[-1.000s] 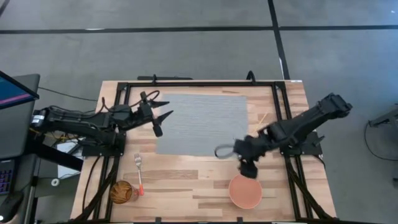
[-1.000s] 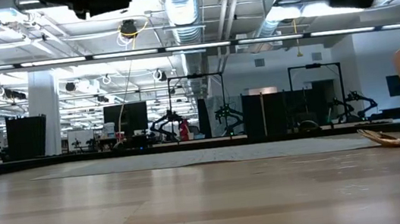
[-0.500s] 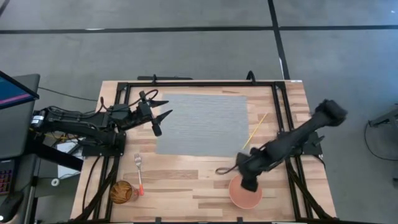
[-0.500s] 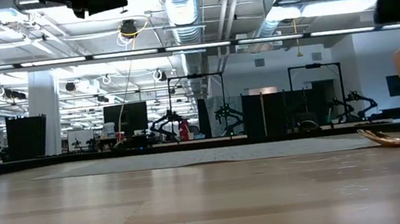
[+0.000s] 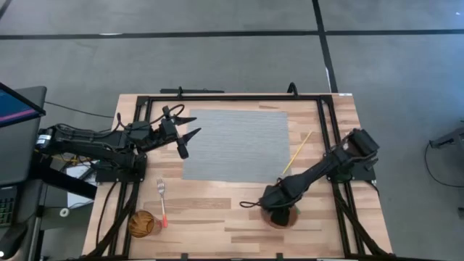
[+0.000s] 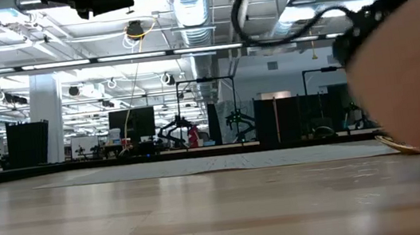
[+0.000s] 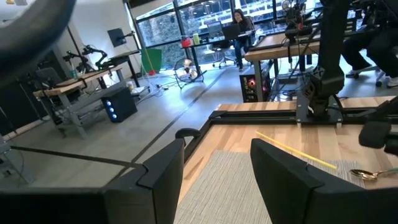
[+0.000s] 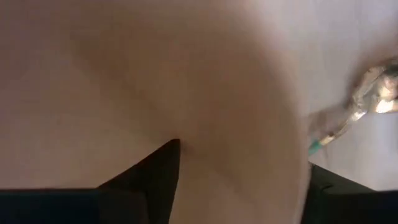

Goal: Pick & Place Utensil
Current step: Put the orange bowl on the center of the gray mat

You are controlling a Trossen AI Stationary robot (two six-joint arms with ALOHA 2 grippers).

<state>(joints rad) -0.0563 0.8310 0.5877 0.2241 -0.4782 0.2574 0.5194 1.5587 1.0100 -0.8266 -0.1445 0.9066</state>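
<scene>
A pink bowl (image 5: 293,217) stands on the wood table near its front edge. It is mostly covered by my right gripper (image 5: 278,214), which has come down over it. In the right wrist view the bowl's pink surface (image 8: 186,81) fills the picture, with my open fingers (image 8: 155,171) spread over it. In the low view the bowl (image 6: 415,84) looms large at the right. A fork with a pink handle (image 5: 162,201) lies flat at the front left. A gold spoon (image 7: 367,175) and a yellow stick (image 5: 297,151) lie at the right. My left gripper (image 5: 186,135) is open over the grey mat's left edge. My right gripper comes at the pink bowl from above, slanting from the table's right, with its fingers apart over the bowl's surface (image 8: 205,149). The gripper hides the place where they meet. I cannot tell whether the fingers touch the bowl.
A grey mat (image 5: 235,145) covers the middle of the table. A brown-filled glass cup (image 5: 143,223) stands at the front left corner beside the fork. A black frame (image 5: 232,97) runs round the table's edges. A shiny utensil (image 8: 373,93) shows past the bowl's rim.
My right gripper has gone from the mat's front right corner toward the table's near edge and down onto the pink bowl, which it now covers. In the low view the bowl shows much larger and farther left than before. My left arm has kept still.
</scene>
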